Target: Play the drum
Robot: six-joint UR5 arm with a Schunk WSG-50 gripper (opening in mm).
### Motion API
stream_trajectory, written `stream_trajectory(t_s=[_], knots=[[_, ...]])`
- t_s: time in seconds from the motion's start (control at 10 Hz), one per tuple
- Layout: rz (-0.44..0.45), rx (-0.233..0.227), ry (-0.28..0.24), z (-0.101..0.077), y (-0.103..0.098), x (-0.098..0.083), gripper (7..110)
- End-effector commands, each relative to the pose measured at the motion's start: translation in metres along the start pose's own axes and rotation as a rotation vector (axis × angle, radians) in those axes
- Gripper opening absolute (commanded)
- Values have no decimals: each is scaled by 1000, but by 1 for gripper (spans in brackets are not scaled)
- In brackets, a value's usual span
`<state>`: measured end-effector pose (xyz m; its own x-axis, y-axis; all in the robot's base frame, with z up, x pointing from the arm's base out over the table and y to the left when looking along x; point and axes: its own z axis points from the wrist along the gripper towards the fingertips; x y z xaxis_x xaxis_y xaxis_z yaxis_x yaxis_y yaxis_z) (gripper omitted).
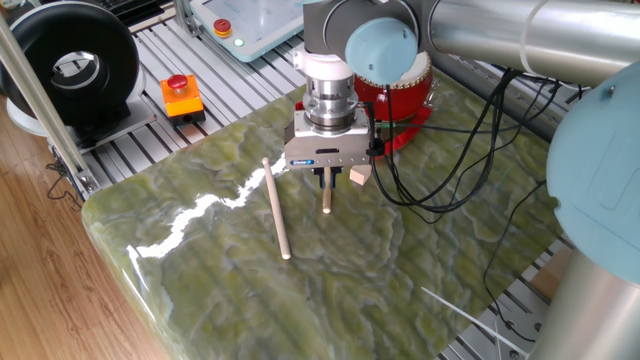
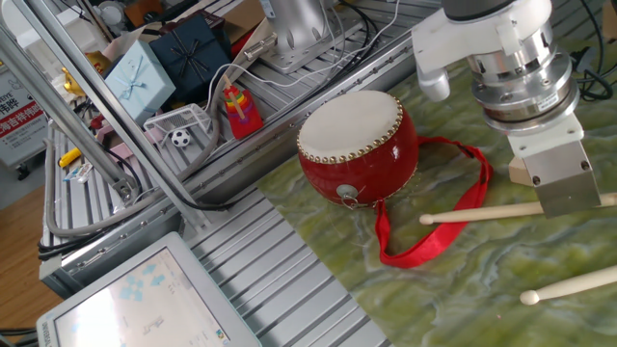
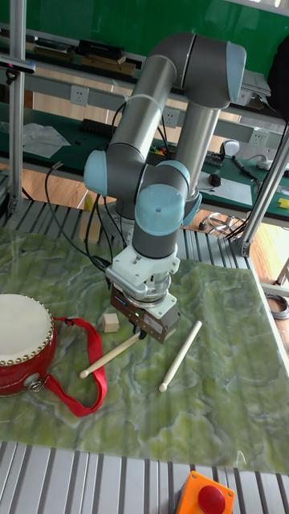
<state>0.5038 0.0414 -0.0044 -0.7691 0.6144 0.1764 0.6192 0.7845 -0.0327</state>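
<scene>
The drum (image 2: pixel 355 143), glossy red with a cream skin, rests upright on the green marbled table; its red ribbon (image 2: pixel 436 214) trails toward me. It also shows at the left edge as drum (image 3: pixel 21 342) and partly hidden behind the arm as drum (image 1: pixel 402 92). My gripper (image 1: pixel 325 180) points straight down, shut on the end of a wooden drumstick (image 1: pixel 326 197). The gripper (image 3: pixel 147 334) holds that drumstick (image 3: pixel 112 356) with its tip toward the drum, a short way off. In the other fixed view the gripper (image 2: pixel 571 204) grips the drumstick (image 2: pixel 480 212) beside the ribbon.
A second drumstick (image 1: pixel 276 208) lies loose on the table beside the gripper. A small wooden block (image 1: pixel 360 174) sits near the drum. An orange box with a red button (image 1: pixel 180 94) stands on the slatted frame beyond the table. Black cables (image 1: pixel 450 170) run across the table.
</scene>
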Motion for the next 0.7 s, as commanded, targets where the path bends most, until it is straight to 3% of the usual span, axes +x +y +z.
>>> stream_trajectory(t_s=[0.0,0.6], knots=[[8,-15,0,2,5,1,7],[20,-14,2,-1,7,1,7]])
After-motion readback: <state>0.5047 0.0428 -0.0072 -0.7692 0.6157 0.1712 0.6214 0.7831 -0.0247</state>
